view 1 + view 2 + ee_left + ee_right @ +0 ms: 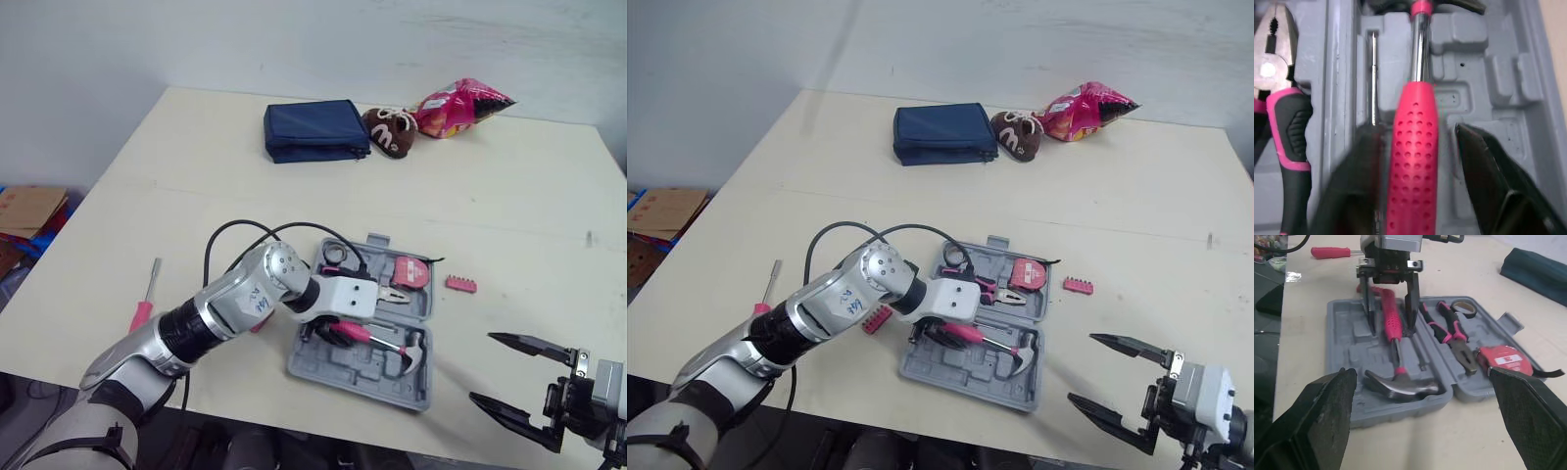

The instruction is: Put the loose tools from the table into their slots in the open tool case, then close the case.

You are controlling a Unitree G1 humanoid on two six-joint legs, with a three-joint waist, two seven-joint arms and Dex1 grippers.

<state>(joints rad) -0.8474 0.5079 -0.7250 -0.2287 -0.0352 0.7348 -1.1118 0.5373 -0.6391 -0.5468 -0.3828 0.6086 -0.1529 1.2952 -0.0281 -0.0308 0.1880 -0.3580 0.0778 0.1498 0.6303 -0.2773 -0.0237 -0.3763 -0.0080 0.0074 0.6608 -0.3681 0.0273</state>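
Note:
The grey tool case (343, 370) lies open near the table's front edge. A hammer (1400, 384) with a pink handle (1413, 161) rests in its near half. My left gripper (1391, 328) is open, its two fingers straddling that handle with a gap on each side. Pliers (387, 294), a tape measure (411, 272) and a tape roll (335, 255) sit in the far half. A pink screwdriver (147, 299) lies on the table left of the case, and a pink bit holder (460, 284) lies to its right. My right gripper (482, 367) hangs open and empty off the case's right.
A second pink bit holder (875, 319) lies beside the case's left edge under my left arm. At the back stand a navy pouch (315, 130), a brown plush (392, 130) and a pink snack bag (460, 106). A black cable loops over my left forearm.

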